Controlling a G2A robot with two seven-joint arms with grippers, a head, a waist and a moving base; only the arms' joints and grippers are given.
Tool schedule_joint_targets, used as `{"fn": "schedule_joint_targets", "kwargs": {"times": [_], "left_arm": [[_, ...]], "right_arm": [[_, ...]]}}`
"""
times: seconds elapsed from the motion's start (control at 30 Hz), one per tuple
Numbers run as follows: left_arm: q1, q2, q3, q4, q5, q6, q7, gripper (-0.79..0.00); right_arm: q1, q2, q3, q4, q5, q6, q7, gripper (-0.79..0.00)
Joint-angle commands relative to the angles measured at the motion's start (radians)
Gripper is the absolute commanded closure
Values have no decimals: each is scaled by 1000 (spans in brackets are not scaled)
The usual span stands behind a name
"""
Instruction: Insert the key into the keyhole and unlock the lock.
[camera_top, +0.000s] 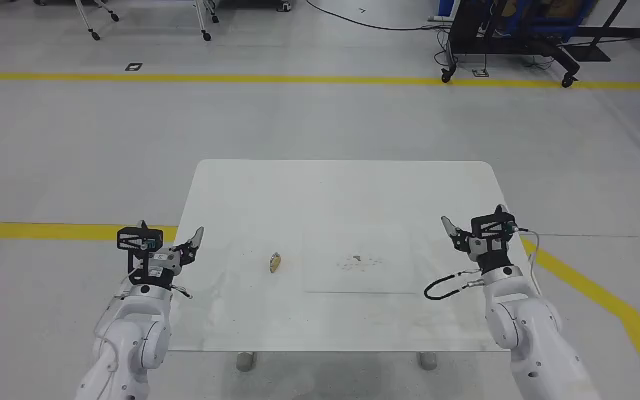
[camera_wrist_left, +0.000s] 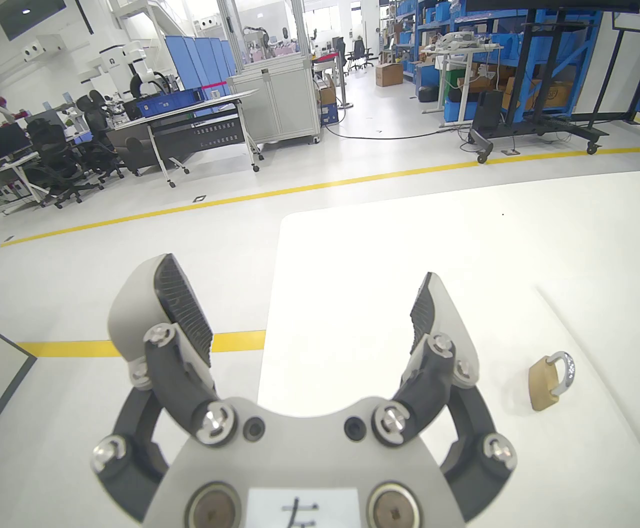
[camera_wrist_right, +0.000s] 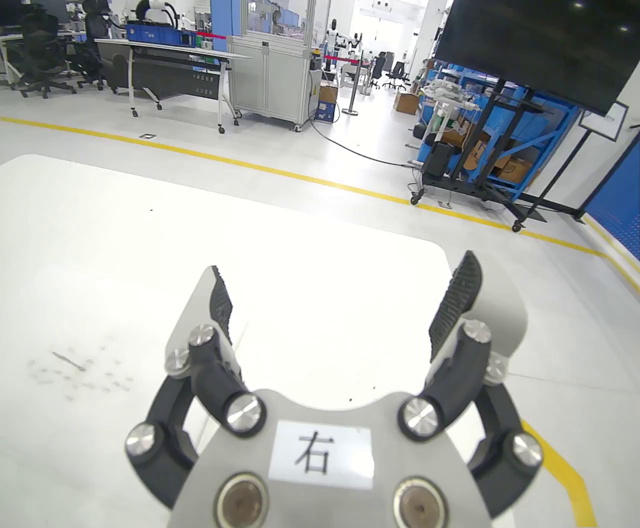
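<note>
The brass padlock (camera_top: 275, 263) lies on the worktop (camera_top: 340, 200), left of centre; the left end effector (camera_top: 170, 235) hangs wide and empty at the left edge. The right end effector (camera_top: 474, 220), likewise wide and empty, hangs by the right edge.

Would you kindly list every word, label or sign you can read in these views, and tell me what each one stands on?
"左": on the left tag, at the base of the left pincer.
"右": on the right tag, at the base of the right pincer.
Padlock: no readable marking.
Framed sign in the room behind: too small to read.
</note>
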Motion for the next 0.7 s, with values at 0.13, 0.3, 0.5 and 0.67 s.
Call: {"fn": "schedule_joint_targets", "kwargs": {"times": [0.13, 0.3, 0.5, 0.67], "left_arm": [[0, 0, 0, 0, 0, 0, 0, -785], [0, 0, 0, 0, 0, 0, 0, -785], [0, 0, 0, 0, 0, 0, 0, -785], [0, 0, 0, 0, 0, 0, 0, -785]], "right_arm": [[111, -12, -136, 109, 21, -127, 78, -785], [186, -17, -192, 183, 25, -173, 161, -785], [186, -17, -192, 183, 25, -173, 161, -785], [193, -17, -197, 204, 83, -261, 144, -785]]}}
